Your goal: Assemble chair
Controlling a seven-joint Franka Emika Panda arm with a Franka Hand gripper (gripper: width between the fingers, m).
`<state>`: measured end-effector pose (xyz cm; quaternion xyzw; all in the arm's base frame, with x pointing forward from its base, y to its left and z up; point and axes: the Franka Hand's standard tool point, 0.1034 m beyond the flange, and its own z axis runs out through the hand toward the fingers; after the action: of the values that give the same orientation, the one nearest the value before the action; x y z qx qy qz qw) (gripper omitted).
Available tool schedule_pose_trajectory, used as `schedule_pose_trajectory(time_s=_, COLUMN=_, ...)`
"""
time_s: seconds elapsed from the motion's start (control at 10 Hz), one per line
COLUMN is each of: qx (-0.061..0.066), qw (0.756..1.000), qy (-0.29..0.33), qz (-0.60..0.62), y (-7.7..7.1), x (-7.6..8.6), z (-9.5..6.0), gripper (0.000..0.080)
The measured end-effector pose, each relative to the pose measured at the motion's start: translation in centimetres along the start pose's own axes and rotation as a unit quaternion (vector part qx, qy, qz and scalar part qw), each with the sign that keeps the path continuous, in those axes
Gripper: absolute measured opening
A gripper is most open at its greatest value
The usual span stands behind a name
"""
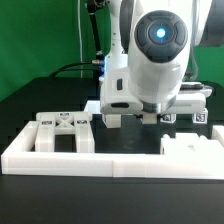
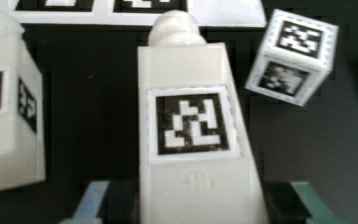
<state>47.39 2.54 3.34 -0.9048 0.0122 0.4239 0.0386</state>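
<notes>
white chair leg (image 2: 197,130), long axis running straight out between the fingers (image 2: 98,203) clamped on it, tapered end farthest.

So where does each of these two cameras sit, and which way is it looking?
Exterior view: off the arm, set low, facing the white robot arm and its gripper across a long white border rail.
Wrist view: on the wrist, looking along two dark fingers at a tagged white blocky chair piece between them.
Shared: the gripper and the chair piece it holds.
</notes>
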Motion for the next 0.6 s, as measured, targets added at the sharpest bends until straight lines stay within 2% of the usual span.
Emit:
schedule_pose_trajectory(time_s=0.2, qx=0.017, qw=1.000, qy=0.014, qz=0.020, y=-1.6, x=-0.4, z=-3.8, gripper=0.0295)
schedule_pose_trajectory(time_s=0.3, qx=0.016, qw=1.000, qy=0.014, qz=0.018, y=-1.8, x=-0.8, z=-4.7, gripper=0.0295)
schedule_pose_trajectory(time_s=0.5, qx=0.016, qw=0.999, qy=0.038, qz=0.018, y=-1.7, x=0.0, z=-4.9, gripper=0.0295)
schedule_pose_trajectory(time_s=0.6, qx=0.016, qw=0.997, qy=0.074, qz=0.018, y=-1.8, x=0.8, z=-5.5, gripper=0.0295)
